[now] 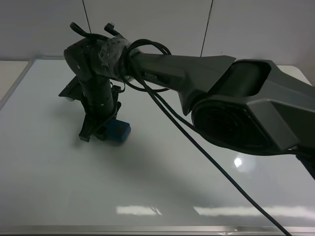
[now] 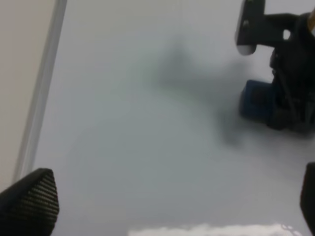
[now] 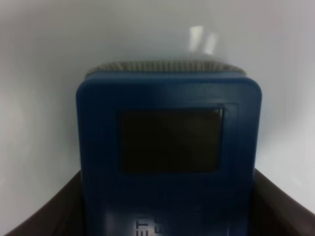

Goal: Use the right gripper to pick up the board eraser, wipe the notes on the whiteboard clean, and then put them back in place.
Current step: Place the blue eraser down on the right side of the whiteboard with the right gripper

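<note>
The right claw [image 1: 98, 133] grips the board eraser [image 1: 119, 131] against the whiteboard [image 1: 49, 172]; the left claw [image 2: 170, 199] gapes wide.

A pale beige bench [image 1: 11, 73] shows as a bare strip. Behind the bench rises a light grey panelled wall [image 1: 147, 24], crossed by two dark vertical seams [image 1: 85, 10].

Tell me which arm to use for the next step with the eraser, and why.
Right. The right hand grips the board eraser down at the whiteboard. The left hand is open and empty, well apart from the eraser.
</note>
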`<state>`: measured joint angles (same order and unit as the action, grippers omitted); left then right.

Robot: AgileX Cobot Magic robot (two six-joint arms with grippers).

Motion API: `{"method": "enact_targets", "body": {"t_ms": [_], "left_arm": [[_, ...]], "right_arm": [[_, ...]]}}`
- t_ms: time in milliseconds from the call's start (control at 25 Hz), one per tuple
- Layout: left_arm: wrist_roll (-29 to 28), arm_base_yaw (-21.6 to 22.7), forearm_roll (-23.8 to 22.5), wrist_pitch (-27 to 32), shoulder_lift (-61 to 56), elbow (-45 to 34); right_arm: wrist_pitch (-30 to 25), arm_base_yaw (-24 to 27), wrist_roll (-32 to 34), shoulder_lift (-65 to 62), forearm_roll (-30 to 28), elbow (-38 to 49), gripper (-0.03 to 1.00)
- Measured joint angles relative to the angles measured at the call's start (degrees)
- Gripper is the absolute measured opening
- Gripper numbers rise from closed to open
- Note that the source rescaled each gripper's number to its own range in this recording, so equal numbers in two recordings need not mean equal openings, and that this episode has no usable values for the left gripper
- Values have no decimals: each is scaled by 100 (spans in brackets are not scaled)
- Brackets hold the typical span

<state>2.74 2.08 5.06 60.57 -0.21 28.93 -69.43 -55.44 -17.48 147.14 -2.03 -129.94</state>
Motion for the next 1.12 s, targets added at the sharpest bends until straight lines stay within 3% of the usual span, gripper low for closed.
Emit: {"method": "enact_targets", "body": {"t_ms": [560,840,1120], "left_arm": [[0,0,0,0,0,0],[0,0,0,0,0,0],[0,0,0,0,0,0]], "right_arm": [[-45,526,1419,-1174,-389,32,1],[-42,988,1508,-1666,-434,61,1],[-28,1649,1576,-2570,-433,1174,1]]}}
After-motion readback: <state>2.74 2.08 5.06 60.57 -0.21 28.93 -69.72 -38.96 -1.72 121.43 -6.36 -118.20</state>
